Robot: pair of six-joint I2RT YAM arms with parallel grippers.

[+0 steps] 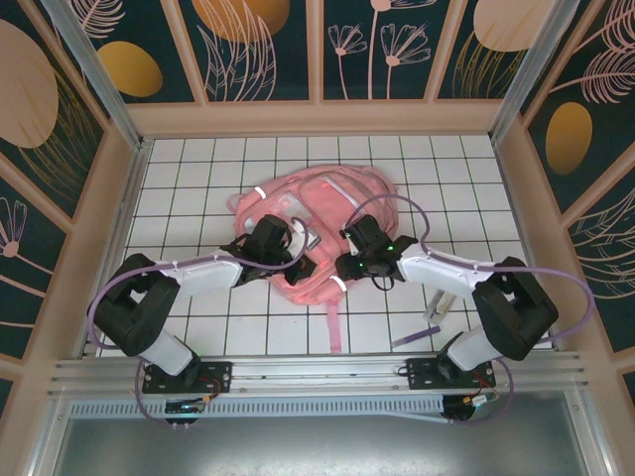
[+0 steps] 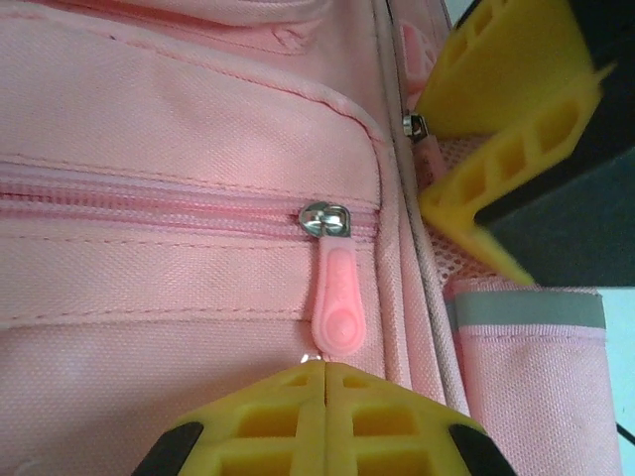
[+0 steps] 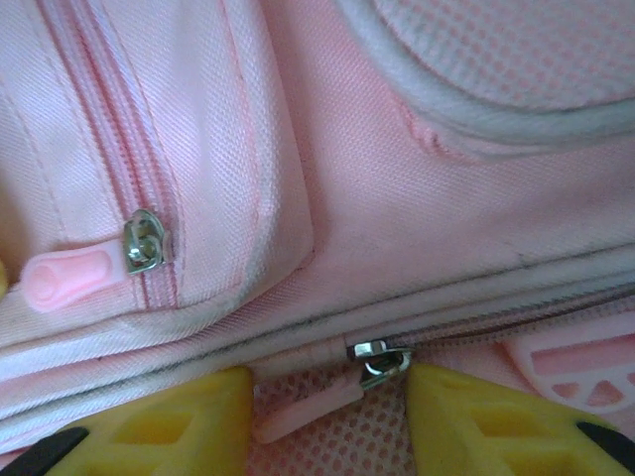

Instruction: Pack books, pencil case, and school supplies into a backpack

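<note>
Opening the backpack (image 1: 317, 208), which lies mid-frame on the worktop (image 1: 278, 332), looks like the step in hand. The right hand (image 3: 330, 385) is half open and low, with the main zip pull (image 3: 375, 359) between its fingers; next it should pinch the pull and draw it along the track. The left hand (image 2: 325, 382) is closed, just below the front-pocket pull (image 2: 335, 297), apparently gripping nothing.

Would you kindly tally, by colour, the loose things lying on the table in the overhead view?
Pink: 1, the backpack
Purple: 1, the pen-like stick
Whitish: 1, the narrow case
Total: 3
</note>
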